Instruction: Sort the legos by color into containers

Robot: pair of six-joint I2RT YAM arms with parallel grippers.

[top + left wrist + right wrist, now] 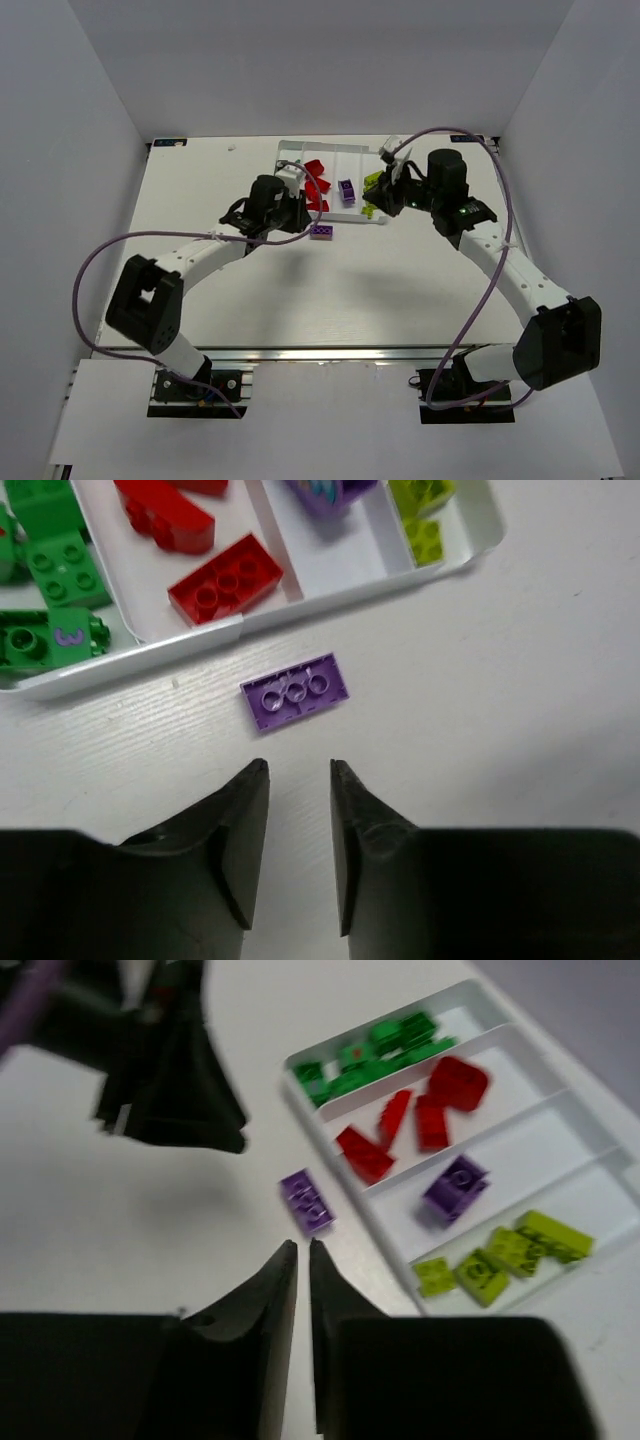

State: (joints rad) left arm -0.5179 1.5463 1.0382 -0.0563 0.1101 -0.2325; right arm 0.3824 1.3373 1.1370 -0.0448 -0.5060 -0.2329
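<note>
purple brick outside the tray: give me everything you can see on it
The purple brick is a small, flat, rectangular piece of glossy plastic. It lies flipped, with its hollow underside and three round tubes facing up, flat on the white table. It sits just outside the near wall of the tray, by the red compartment, apart from the wall and roughly parallel to it. Only the table touches it. The left gripper is just short of it, with nothing between its fingers.
</note>
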